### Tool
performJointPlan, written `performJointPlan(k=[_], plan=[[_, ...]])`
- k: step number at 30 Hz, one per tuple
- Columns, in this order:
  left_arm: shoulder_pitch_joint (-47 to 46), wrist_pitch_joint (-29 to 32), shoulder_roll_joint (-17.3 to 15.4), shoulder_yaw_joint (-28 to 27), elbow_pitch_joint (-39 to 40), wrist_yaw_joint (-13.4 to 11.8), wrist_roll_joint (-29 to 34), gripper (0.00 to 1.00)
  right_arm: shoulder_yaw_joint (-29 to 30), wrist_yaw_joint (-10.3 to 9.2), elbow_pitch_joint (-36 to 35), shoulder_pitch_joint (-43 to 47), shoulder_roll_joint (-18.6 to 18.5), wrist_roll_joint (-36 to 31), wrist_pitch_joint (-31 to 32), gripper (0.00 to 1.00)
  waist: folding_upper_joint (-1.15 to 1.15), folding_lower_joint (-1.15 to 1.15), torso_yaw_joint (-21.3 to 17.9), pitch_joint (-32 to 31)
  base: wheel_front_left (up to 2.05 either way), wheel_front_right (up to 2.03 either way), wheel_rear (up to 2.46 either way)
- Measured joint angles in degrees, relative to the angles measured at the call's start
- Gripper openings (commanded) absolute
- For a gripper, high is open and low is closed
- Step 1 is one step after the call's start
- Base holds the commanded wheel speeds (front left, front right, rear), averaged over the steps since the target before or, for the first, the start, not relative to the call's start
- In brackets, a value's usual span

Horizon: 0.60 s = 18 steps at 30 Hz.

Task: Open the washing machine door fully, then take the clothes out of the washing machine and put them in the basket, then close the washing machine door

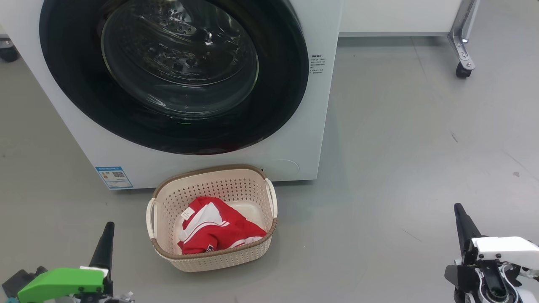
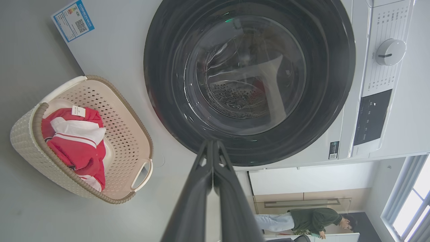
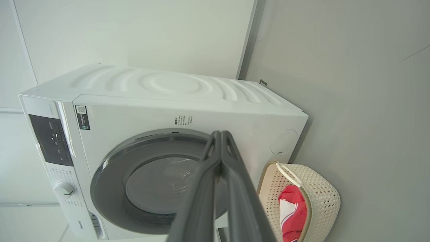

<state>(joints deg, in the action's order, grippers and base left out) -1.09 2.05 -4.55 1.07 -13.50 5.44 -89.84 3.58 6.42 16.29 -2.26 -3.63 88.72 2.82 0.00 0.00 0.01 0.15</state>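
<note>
Left fingers (image 2: pixel 201 181) and right fingers (image 3: pixel 208 174) pressed together, holding nothing. Clothes (image 1: pixel 214 231) in basket (image 1: pixel 210 168), lower centre; washing machine door (image 1: pixel 67 84) looks closed, upper left. I'd confirm latch flush, avoid nudging basket

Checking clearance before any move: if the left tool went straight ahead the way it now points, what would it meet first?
Likely the wide glossy black ring of the round washing machine door; the shut left tool aims there, though depth is unclear.
</note>
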Motion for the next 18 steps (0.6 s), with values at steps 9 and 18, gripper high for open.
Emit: performJointPlan(k=[9,18], plan=[[-1.02,0.43,-0.03,-1.09,-0.83,0.93,-5.45,0.00,1.47,0.51,-0.13,-0.91,-0.01,5.02,1.43,0.00,0.00,0.00,-0.03,0.04,0.00,0.00,0.00],[-1.29,0.49,-0.03,-1.12,-1.07,0.99,-5.46,0.00,1.55,0.52,-0.12,-0.91,-0.01,5.13,1.44,0.00,0.00,0.00,-0.03,0.03,0.00,0.00,0.00]])
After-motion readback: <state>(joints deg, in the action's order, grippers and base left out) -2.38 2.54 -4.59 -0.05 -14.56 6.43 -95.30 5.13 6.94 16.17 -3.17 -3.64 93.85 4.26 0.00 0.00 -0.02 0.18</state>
